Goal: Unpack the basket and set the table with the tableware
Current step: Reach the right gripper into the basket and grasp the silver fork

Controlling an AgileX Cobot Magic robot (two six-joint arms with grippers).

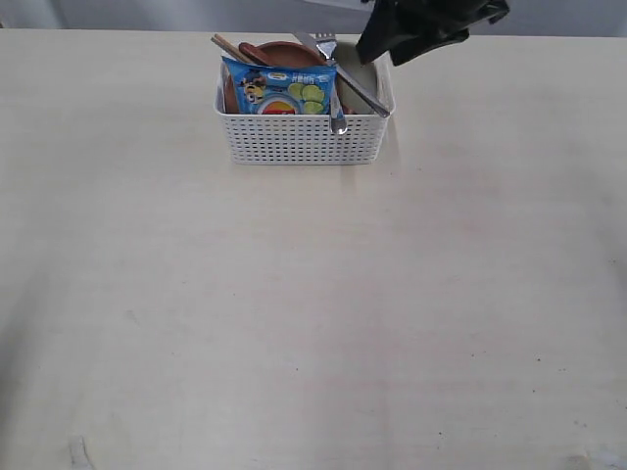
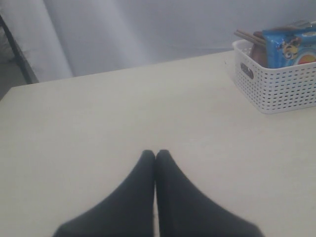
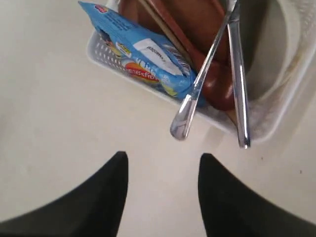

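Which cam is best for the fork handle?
Right wrist view: the fork handle is large and sharp, overhanging the basket rim beside the chip bag. Exterior view shows the whole fork, but small. Left wrist view shows the basket and bag, no fork.

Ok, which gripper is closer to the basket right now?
Right. The right gripper, open, hovers just beside the basket; the left gripper, shut, sits over the table well away from it.

Our left gripper (image 2: 155, 154) sits with its two dark fingers pressed together, tips touching. Our right gripper (image 3: 163, 157) has its fingers spread wide apart, and our right arm (image 1: 423, 29) angles downward.
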